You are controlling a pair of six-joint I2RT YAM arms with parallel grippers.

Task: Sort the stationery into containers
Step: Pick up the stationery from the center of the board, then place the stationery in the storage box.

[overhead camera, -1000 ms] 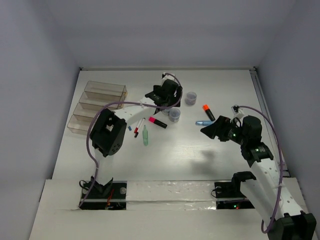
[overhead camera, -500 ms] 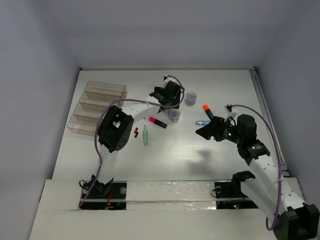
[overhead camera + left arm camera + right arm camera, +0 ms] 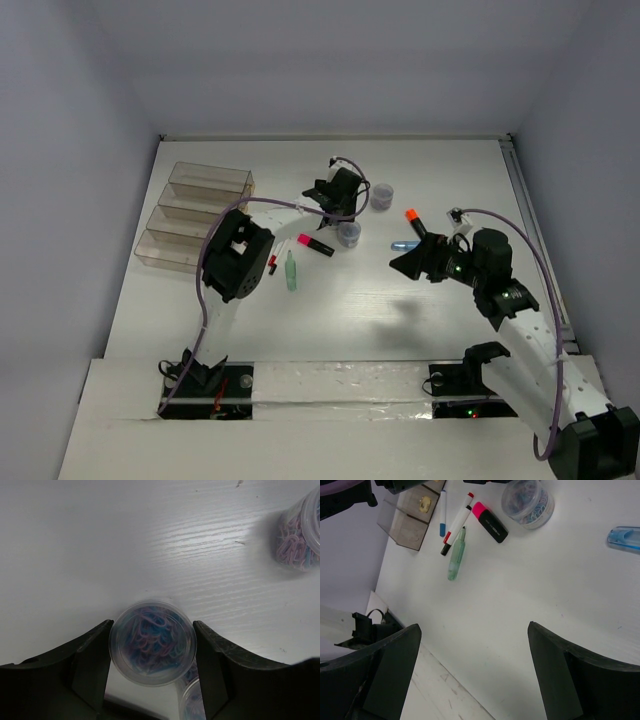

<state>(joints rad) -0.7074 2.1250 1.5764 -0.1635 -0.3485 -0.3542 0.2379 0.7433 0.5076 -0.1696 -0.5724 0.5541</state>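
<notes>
While our left gripper (image 3: 152, 630) clasps 1 clear pot (image 3: 152, 652) of pink-and-blue clips, our right gripper (image 3: 473, 627) gapes empty; the smoky bins' (image 3: 200, 190) contents we cannot tell.

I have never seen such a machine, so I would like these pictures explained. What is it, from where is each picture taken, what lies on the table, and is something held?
It is a robot with a left arm and a right arm, fixed at the near edge of a table. One picture looks down from above and behind the arms. The other two come from a camera on each wrist, and each shows its own fingers.

On the table are clear bins, a pink highlighter, an orange highlighter, a green marker, a blue marker, thin pens and three small pots of coloured clips.

The left fingers touch both sides of one pot. Whether it is lifted, I cannot tell. The right fingers are open and hold nothing.
</notes>
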